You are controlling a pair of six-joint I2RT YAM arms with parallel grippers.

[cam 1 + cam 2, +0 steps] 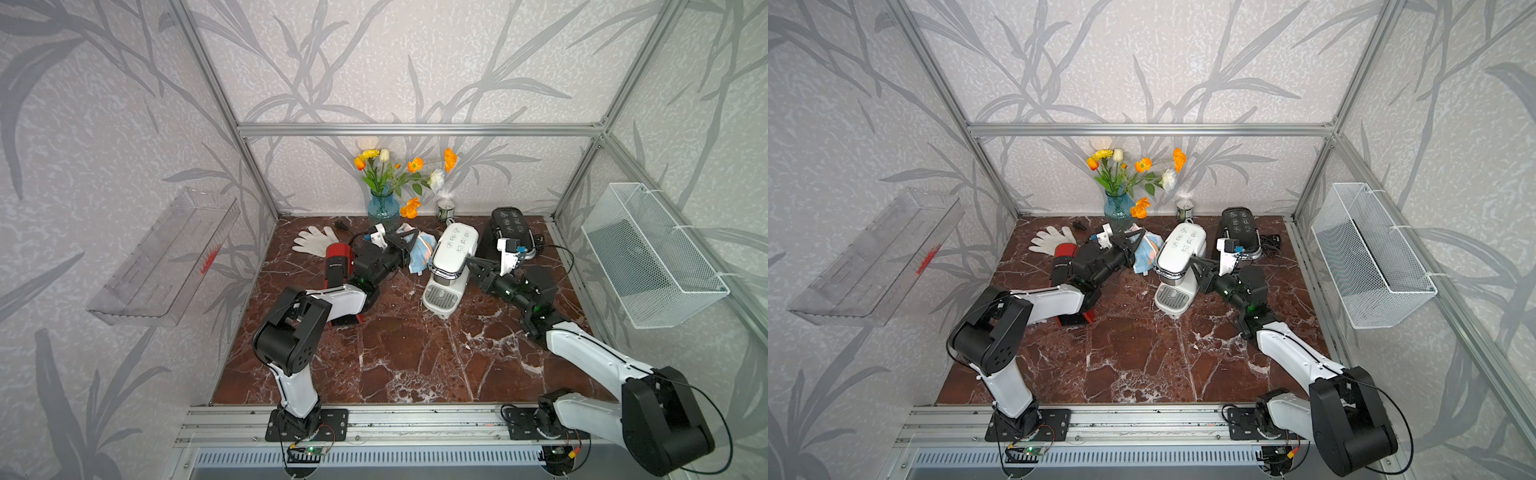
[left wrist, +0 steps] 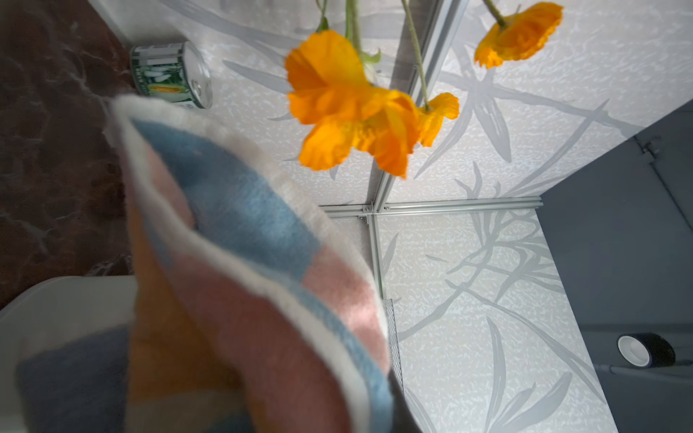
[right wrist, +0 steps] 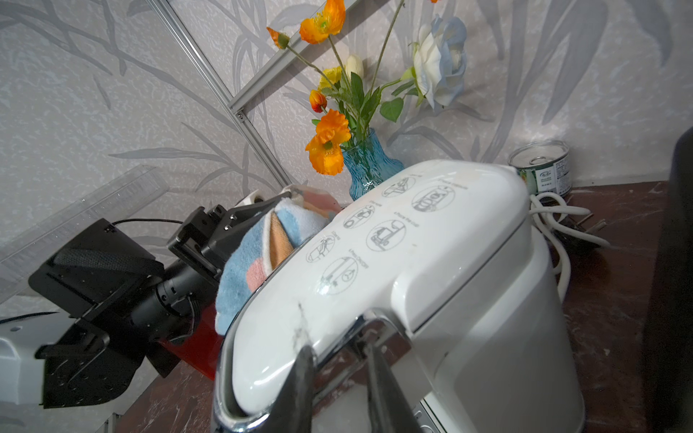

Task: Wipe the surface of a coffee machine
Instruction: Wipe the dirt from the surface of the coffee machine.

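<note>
Right wrist view: right gripper (image 3: 337, 354) fingers nearly closed, pinching chrome handle (image 3: 223, 375) at front of coffee machine (image 3: 412, 243). In a top view, coffee machine (image 1: 451, 249) stands upright twd back of table (image 1: 395, 357), long axis front-to-back, drip tray (image 1: 439, 296) facing robot's rail (image 1: 415, 419). Left gripper (image 1: 409, 246) clamped tight on striped cloth (image 1: 424, 253), just left of machine; cloth touches lid's left edge. Machine sits btw both grippers.
</note>
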